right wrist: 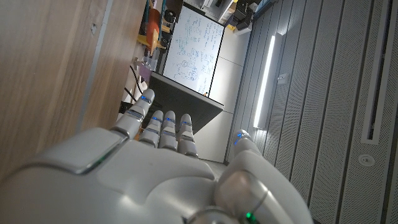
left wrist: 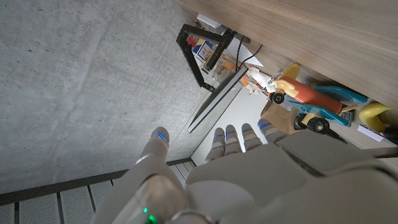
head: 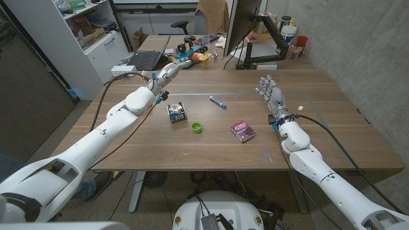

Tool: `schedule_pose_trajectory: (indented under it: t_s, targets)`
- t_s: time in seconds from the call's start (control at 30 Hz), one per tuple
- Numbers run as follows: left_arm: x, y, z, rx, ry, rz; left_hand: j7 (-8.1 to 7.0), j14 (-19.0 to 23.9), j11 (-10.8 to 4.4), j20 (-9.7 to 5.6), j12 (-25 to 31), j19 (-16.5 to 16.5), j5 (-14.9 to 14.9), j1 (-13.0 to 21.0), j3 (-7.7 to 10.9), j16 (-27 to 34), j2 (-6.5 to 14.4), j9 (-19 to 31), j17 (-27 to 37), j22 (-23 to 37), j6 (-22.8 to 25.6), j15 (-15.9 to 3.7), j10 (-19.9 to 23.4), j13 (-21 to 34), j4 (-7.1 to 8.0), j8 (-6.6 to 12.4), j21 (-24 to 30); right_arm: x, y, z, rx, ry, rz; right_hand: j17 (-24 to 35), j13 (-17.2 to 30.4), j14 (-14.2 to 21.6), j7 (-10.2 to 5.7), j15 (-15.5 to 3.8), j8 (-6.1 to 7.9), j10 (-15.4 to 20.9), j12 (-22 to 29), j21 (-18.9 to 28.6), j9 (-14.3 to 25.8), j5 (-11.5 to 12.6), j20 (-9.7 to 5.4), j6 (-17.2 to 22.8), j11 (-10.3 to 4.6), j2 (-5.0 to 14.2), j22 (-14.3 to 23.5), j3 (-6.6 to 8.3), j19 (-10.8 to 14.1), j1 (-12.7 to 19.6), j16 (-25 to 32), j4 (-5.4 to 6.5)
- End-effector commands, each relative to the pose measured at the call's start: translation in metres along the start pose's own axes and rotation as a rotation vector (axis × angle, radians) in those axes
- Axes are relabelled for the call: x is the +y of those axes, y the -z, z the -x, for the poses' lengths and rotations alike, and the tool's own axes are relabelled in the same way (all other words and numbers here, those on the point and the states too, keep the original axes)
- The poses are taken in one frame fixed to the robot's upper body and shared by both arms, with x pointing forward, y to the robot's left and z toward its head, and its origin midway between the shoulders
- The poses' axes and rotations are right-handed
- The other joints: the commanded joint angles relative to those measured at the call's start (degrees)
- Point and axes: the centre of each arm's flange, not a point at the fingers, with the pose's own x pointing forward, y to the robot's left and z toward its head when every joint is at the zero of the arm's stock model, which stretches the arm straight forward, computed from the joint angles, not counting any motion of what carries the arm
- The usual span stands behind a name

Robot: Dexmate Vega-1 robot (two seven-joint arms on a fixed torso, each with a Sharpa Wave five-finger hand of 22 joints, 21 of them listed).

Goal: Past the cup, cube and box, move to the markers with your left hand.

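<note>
Overhead, L hand (head: pixel 167 71) open, empty, far past cube (head: pixel 176 112), cup (head: pixel 197 127), box (head: pixel 243 131); wrist cam: toy cars (left wrist: pixel 311 102) ahead.

left robot hand (head: pixel 167 71) extended, fingers apart | right robot hand (head: pixel 271 92) open

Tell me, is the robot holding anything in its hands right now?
No, nothing is held. The left hand is stretched out above the table with its fingers apart, and the right hand is open too.
</note>
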Motion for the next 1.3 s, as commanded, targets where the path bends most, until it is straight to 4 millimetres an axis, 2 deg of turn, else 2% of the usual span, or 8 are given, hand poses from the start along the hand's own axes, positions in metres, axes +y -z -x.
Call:
schedule_pose_trajectory:
  t_s: [0.03,0.97,1.3]
  targets:
    - [-0.002,-0.005,-0.005,-0.002,0.015,-0.063,0.23,0.34,0.05,0.37,0.25,-0.48,0.25,0.66,0.2,0.22,0.09,0.32,0.21,0.09,0.26,-0.1,0.48,0.17,-0.21,0.34,0.01,0.003,-0.001,-0.001,-0.009,-0.003,-0.001,0.09,0.12,0.43,0.15,0.17,0.06,0.63,0.23,-0.07,0.15,-0.18,0.23,0.51,-0.06,0.26,0.11,-0.24,0.31,0.16,0.31,-0.12]
    - [-0.014,-0.014,-0.022,0.004,0.057,-0.245,0.0,0.26,-0.19,0.86,0.18,-0.56,0.23,1.33,0.36,0.15,0.21,0.34,0.2,0.11,0.15,-0.33,0.42,0.18,-0.59,0.25,0.04,0.012,-0.003,0.002,-0.031,-0.008,-0.015,-0.13,0.09,0.58,-0.13,0.13,0.03,0.65,0.22,-0.15,0.15,-0.21,0.35,0.49,-0.36,0.33,0.11,-0.34,0.15,0.14,0.36,-0.23]
    - [-0.025,-0.019,-0.028,-0.004,0.08,-0.305,-0.05,0.21,-0.09,0.97,0.09,-0.62,0.22,1.62,0.43,0.12,0.28,0.35,0.2,0.12,0.15,-0.23,0.22,0.19,-0.72,0.25,0.05,0.013,-0.005,0.002,-0.034,-0.01,-0.015,-0.21,0.09,0.54,-0.16,0.1,0.03,0.72,0.23,-0.17,0.15,-0.23,0.39,0.53,-0.17,0.34,0.11,-0.41,0.08,0.1,0.35,-0.26]
